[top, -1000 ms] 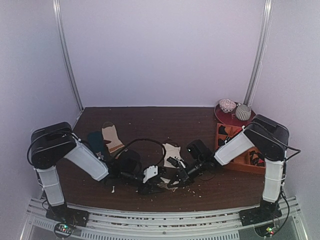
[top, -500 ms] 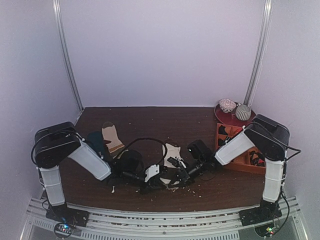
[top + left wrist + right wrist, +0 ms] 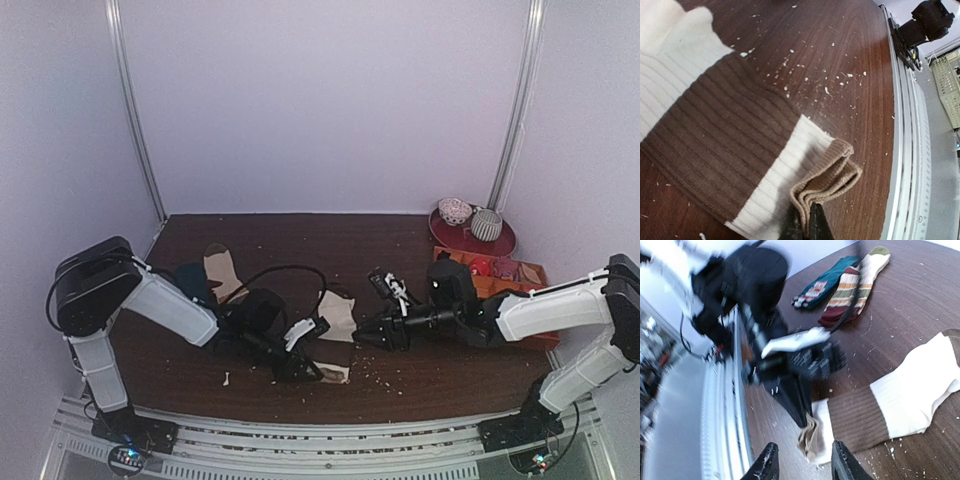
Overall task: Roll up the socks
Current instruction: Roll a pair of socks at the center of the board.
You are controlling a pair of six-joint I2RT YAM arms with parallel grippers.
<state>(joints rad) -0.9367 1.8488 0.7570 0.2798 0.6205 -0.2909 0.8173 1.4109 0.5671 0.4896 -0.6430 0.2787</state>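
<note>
The jaws of the left gripper (image 3: 806, 225) are closed on the tan cuff of the socks (image 3: 730, 135), and they pinch several folded layers of it at once. The jaws of the right gripper (image 3: 804, 456) stand apart and hold nothing; they hover just in front of this same cuff end, low over the bench (image 3: 840, 50).

The socks lie flat on the bench near its front rail (image 3: 905, 130), with the cream toe part pointing away from the left arm and the brown band between the toe and the cuff. I cannot tell if both socks are exactly one upon the other.

The step in hand seems to be the first turn of the roll. To do it well, the left jaws should keep all the layers together and turn the cuff over onto the brown band, not pull it toward the rail. The right jaws could press the cream part down, so that the fabric stays stretched and the roll becomes tight. The striped sock (image 3: 847, 295) and the teal sock (image 3: 822, 282) lie well apart and should not disturb.
</note>
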